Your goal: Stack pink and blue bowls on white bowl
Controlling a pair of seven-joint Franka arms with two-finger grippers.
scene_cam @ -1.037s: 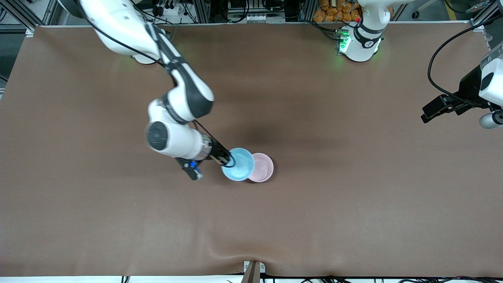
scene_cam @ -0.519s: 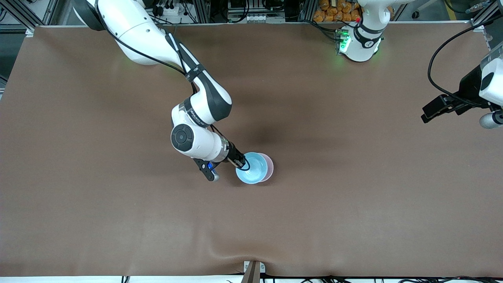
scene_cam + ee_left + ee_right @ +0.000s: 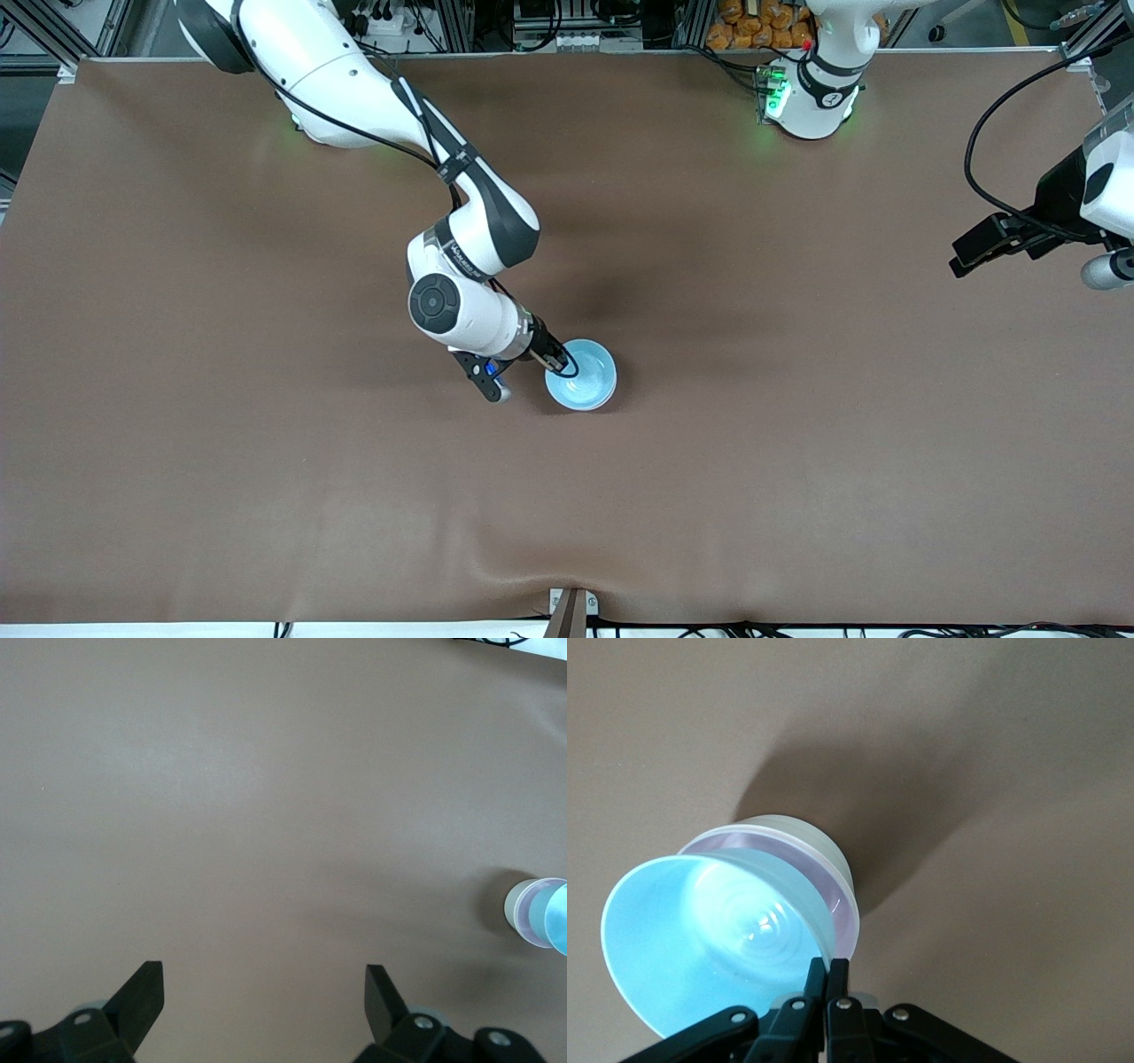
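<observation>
I'm on the last stacking step: my right pincer (image 3: 827,979) pinches the glossy blue bowl (image 3: 582,376) by its rim, tilted over the pink bowl (image 3: 843,914) nested in the white bowl (image 3: 824,846), mid-bench. Next I'd level it, lower, and let go. The left pincer (image 3: 262,994) waits spread over bare bench (image 3: 797,461).

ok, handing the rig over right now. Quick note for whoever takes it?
Right claw: shut on the blue bowl's rim, holding it over the pink bowl, tilted and not yet seated.
Left claw: open, waiting over bare table at the left arm's end.
Pink bowl already sits in the white bowl near mid-table.
Left to do: lower the blue bowl until it nests, open the right claw, back the arm away.
</observation>
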